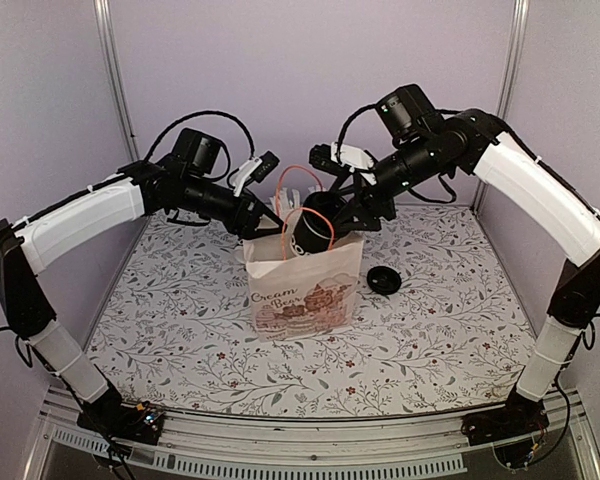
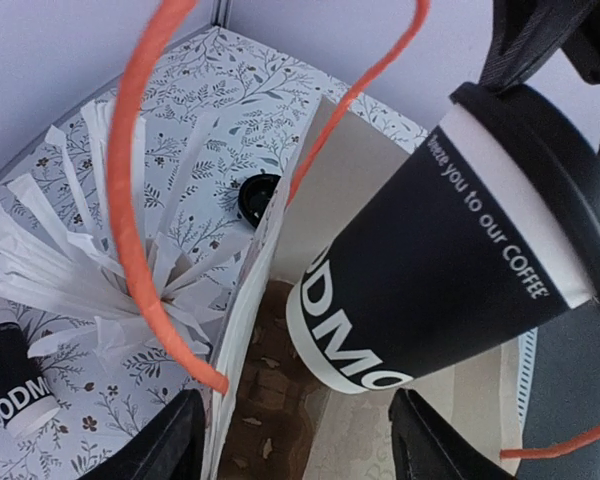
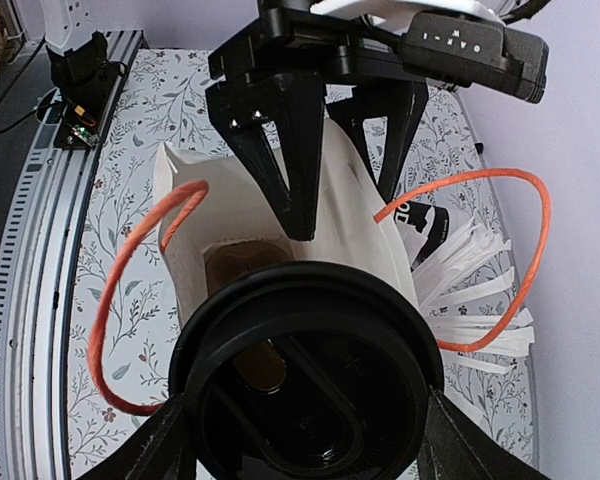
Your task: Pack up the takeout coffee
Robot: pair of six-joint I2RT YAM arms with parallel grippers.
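The takeout coffee [image 1: 313, 230], a black paper cup with a black lid [image 3: 305, 385], hangs tilted over the open mouth of a white paper bag [image 1: 305, 292]. My right gripper [image 3: 305, 440] is shut on it just under the lid. In the left wrist view the cup [image 2: 430, 270] points bottom-first into the bag's brown inside [image 2: 265, 395]. My left gripper [image 2: 298, 425] stands open astride the bag's back wall [image 2: 235, 370], which runs close by its left finger. The bag's orange handles [image 2: 130, 220] loop up around the cup.
A loose black lid [image 1: 384, 280] lies on the patterned table [image 1: 440, 330] right of the bag. Behind the bag are white wrapped sticks [image 2: 70, 260] and another black cup [image 2: 15, 375]. Pale lavender walls close in the back and sides.
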